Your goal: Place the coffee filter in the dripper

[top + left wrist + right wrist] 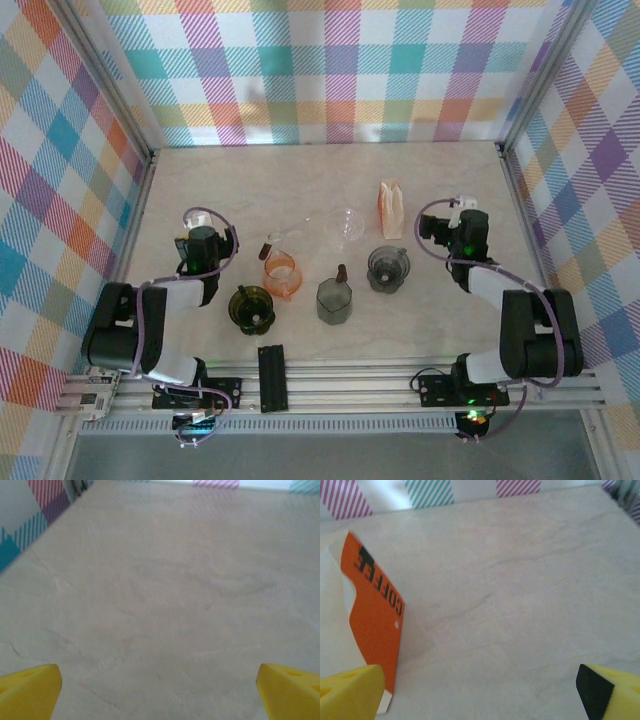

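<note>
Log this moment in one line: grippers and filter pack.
left gripper: open, over table | right gripper: open, empty | filter pack: upright, left of right gripper | filter not yet picked

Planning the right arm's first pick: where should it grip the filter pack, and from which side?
Grip the filter pack near its top, pinching its two broad orange faces, coming down from above. It stands upright and thin on the table, with the open right gripper beside it, so the flat faces should suit a pinch. What its top opening offers is too small to tell.
</note>
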Robot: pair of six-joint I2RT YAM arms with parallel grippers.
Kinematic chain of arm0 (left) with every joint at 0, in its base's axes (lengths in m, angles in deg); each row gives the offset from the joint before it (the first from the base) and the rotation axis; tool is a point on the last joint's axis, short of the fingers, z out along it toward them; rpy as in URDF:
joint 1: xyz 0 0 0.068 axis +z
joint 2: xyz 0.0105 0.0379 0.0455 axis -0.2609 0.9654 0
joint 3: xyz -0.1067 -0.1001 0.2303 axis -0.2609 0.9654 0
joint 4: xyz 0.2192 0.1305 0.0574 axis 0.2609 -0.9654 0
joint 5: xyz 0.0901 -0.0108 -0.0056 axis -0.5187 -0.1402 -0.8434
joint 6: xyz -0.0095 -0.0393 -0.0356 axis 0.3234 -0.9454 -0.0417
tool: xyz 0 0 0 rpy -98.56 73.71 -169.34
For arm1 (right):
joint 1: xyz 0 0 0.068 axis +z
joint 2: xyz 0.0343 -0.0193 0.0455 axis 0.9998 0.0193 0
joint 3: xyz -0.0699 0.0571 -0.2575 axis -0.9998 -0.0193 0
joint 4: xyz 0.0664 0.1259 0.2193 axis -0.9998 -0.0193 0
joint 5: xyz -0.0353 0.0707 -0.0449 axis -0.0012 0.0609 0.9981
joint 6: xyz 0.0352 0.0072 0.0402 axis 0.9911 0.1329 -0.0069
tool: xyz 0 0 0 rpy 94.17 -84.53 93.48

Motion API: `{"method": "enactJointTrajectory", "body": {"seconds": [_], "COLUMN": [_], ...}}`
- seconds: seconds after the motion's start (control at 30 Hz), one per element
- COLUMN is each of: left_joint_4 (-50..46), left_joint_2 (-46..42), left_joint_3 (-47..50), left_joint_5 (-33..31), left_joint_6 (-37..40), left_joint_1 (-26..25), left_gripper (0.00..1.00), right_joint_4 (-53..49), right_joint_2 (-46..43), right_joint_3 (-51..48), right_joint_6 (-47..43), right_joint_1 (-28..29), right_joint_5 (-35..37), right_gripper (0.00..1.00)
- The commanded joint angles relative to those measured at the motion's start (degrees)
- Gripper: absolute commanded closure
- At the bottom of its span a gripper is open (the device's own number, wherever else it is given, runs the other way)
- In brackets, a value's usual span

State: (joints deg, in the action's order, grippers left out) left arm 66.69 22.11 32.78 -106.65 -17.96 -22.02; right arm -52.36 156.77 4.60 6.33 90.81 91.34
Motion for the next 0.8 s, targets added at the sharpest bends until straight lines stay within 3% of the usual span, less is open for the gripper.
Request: {"method": "enactJointTrajectory", "body": {"seconds": [0.0, 0.1, 0.17, 0.23, 0.27, 0.3, 0.33, 0.43, 0.53, 0.63, 0.77], "left_joint_4": [-5.5, -7.8, -14.7, -30.5, -44.7, -57.4, -64.9, -58.5, -53.6, -55.2, -58.6], "left_joint_2": [-6.0, -12.2, -15.7, -17.6, -17.9, -17.6, -17.1, -19.6, -26.7, -33.3, -37.8], "left_joint_3": [-1.8, -2.0, -4.5, -9.9, -14.2, -18.0, -20.8, -20.1, -15.7, -14.6, -15.2], "left_joint_5": [-3.3, -7.7, -15.1, -22.7, -26.2, -26.6, -26.1, -16.3, -5.7, 3.5, 14.7], "left_joint_6": [-0.7, -6.5, -17.9, -33.1, -47.4, -57.8, -63.2, -49.7, -47.1, -46.9, -45.7], "left_joint_1": [-0.4, -0.4, -0.2, 0.2, 0.6, 1.3, 1.7, 1.6, 1.6, 1.5, 0.6], "left_gripper": [0.0, 0.0, 0.0, 0.0, 0.0, 0.0, 0.0, 0.0, 0.0, 0.0, 0.0], "right_joint_4": [-10.0, -13.1, -15.3, -19.7, -25.9, -29.2, -28.9, -27.8, -39.2, -43.3, -45.4], "right_joint_2": [-4.2, -8.5, -10.9, -13.3, -14.5, -15.1, -15.7, -16.4, -14.6, -13.3, -15.0], "right_joint_3": [2.5, 3.6, 4.1, 4.8, 5.9, 6.4, 5.8, 5.6, 10.6, 10.8, 9.3], "right_joint_6": [2.4, 3.4, 8.9, 19.5, 27.4, 33.1, 34.3, 31.4, 30.5, 29.8, 26.8], "right_joint_1": [2.8, 4.8, 4.8, 4.5, 4.4, 4.2, 3.9, 3.9, 4.1, 5.1, 9.5], "right_joint_5": [7.6, 12.9, 13.6, 13.2, 13.9, 14.6, 12.6, 2.7, -4.2, -10.3, -11.2], "right_gripper": [0.01, 0.01, 0.01, 0.01, 0.01, 0.01, 0.01, 0.01, 0.01, 0.0, 0.01]}}
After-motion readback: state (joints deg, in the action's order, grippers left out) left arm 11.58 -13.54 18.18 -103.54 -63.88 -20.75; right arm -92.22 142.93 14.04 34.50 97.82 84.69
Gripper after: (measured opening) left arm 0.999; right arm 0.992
